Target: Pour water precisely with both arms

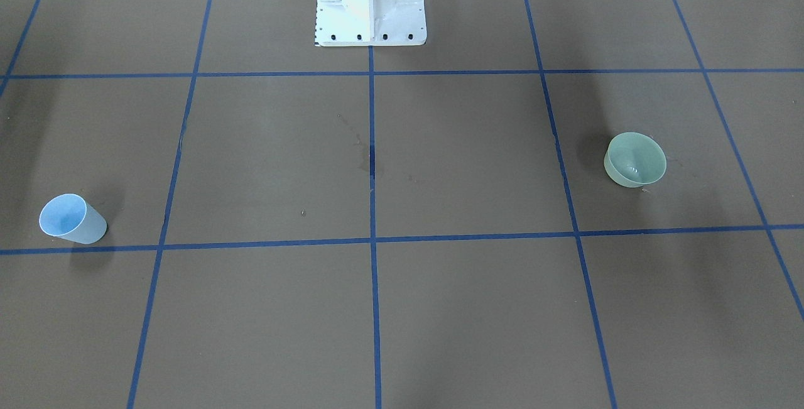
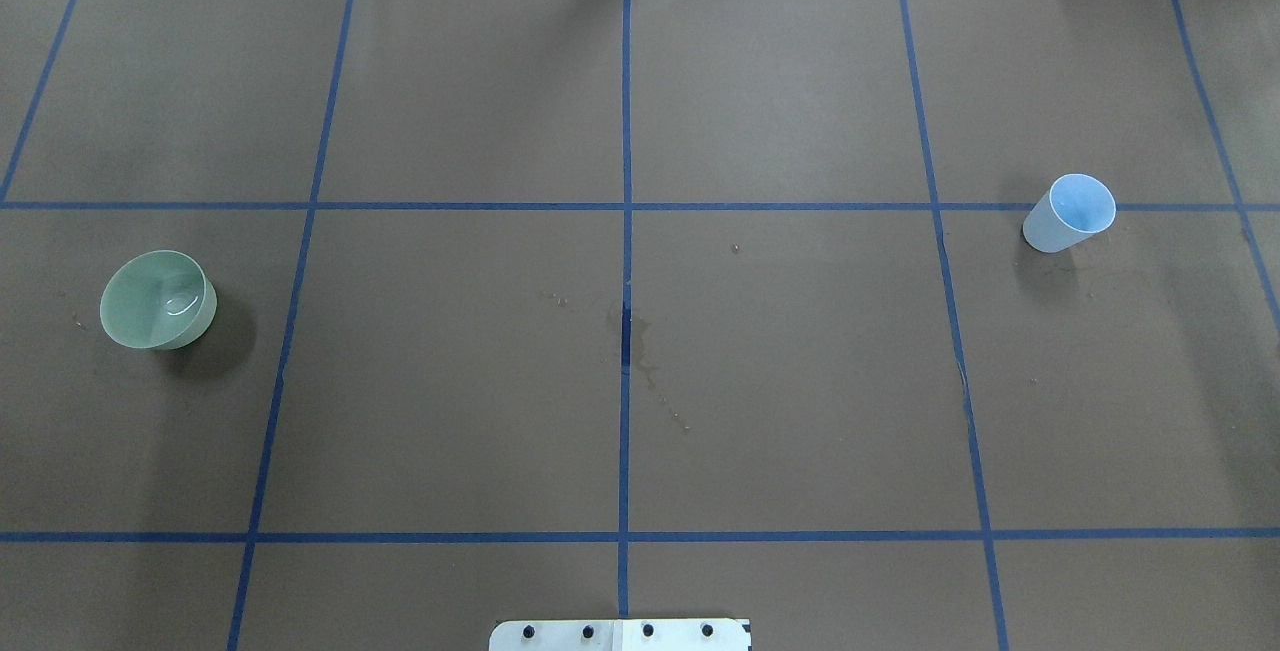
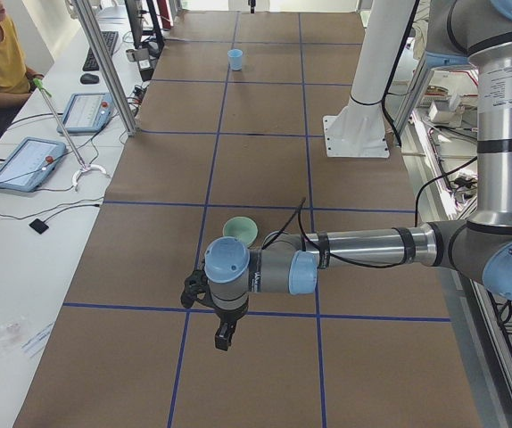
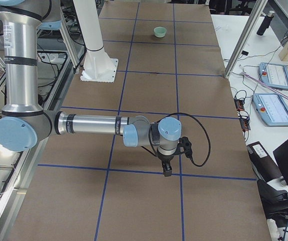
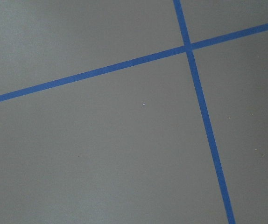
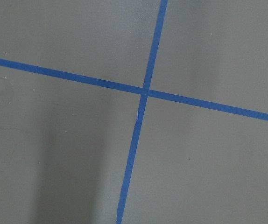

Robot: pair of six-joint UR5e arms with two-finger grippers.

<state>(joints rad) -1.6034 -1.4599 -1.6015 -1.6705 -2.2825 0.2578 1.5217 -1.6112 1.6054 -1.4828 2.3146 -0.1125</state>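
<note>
left claw (image 3: 225,337): points down at the worktop (image 2: 780,381), carrying nothing; released or clenched, i cannot tell.
right claw (image 4: 167,170): also pointing down and bare; its state cannot be told either.
green cup (image 2: 158,299): upright, near the left claw, just beyond it.
water (image 2: 181,304): a faint glint low inside the green cup.
blue cup (image 2: 1070,213): upright, well apart from the left claw.
handling: probably light, thin, squashable plastic; pinch the side wall at mid-height, gently.

bowl (image 2: 158,299) on table (image 2: 800,381), robot's left | cup (image 2: 1070,214) far right | pedestal (image 2: 620,634) centred, robot's edge
</note>
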